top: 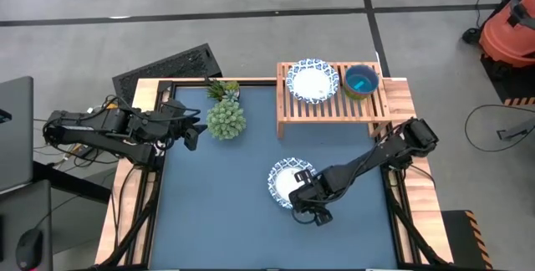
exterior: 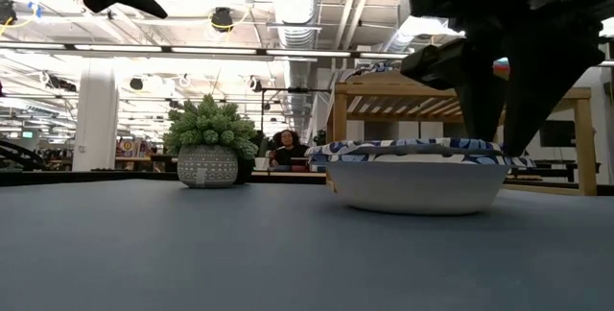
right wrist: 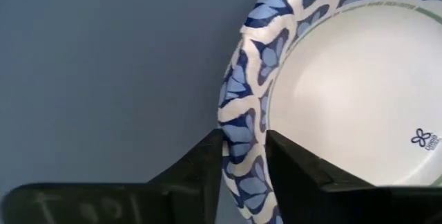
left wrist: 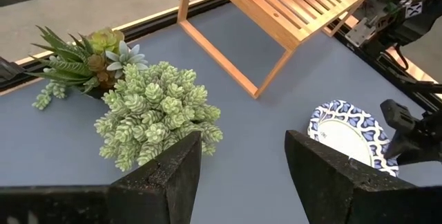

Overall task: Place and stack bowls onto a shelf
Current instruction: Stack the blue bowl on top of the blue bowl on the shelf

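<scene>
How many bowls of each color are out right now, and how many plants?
White bowls with blue rims: 2, one on the shelf, one on the table
Teal bowls: 1
Plants: 2, a pale one and a spiky one
Total: 5

Pincer straddling a bowl rim

The right pincer (right wrist: 243,156) is closing its two dark fingers (right wrist: 197,165) on either side of the blue patterned rim of a white bowl (right wrist: 345,92), which is sitting on the blue bench (right wrist: 103,65).
</scene>
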Available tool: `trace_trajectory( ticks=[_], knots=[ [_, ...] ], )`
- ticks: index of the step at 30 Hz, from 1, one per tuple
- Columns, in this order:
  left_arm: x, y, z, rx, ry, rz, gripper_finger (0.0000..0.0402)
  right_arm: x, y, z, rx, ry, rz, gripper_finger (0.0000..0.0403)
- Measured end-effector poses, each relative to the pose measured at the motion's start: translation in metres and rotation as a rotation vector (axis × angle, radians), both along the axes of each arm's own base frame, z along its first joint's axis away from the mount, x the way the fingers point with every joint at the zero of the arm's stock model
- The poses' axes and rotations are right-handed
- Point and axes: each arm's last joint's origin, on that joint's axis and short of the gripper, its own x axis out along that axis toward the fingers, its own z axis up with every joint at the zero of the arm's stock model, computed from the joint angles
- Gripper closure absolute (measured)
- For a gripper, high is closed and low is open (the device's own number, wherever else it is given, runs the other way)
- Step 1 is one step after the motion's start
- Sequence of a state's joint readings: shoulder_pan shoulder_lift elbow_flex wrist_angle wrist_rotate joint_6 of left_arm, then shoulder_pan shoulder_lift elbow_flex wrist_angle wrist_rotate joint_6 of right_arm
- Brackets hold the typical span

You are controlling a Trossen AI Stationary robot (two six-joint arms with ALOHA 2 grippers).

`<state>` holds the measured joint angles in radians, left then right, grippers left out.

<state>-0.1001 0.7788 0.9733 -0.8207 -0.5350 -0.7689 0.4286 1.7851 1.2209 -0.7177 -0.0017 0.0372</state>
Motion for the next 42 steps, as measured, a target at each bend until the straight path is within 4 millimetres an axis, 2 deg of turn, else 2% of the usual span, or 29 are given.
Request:
trace_trajectory(
  ticks=[12, 19, 24, 35, 38, 42],
  knots=[
    [0.0, 0.0, 0.0, 0.0, 0.001, -0.001, 0.0205, 0.001, -0.001, 0.001, 0.023, -0.004, 0.0, 0.038],
    [0.0, 0.0, 0.0, 0.001, 0.001, -0.001, 0.0205, 0.001, -0.001, 0.002, 0.03, -0.003, -0.014, 0.0386],
    [0.0, 0.0, 0.0, 0.0, 0.001, -0.001, 0.0205, -0.004, -0.005, 0.016, 0.042, -0.022, -0.014, 0.0386],
    [0.0, 0.0, 0.0, -0.003, 0.0, -0.004, 0.0205, -0.019, -0.03, 0.075, 0.121, -0.207, -0.071, 0.0386],
    [0.0, 0.0, 0.0, -0.004, 0.0, -0.004, 0.0205, -0.024, -0.04, 0.105, 0.16, -0.308, -0.092, 0.0386],
    [0.0, 0.0, 0.0, -0.003, 0.001, -0.004, 0.0205, -0.033, -0.055, 0.154, 0.231, -0.517, -0.121, 0.0386]
  ],
)
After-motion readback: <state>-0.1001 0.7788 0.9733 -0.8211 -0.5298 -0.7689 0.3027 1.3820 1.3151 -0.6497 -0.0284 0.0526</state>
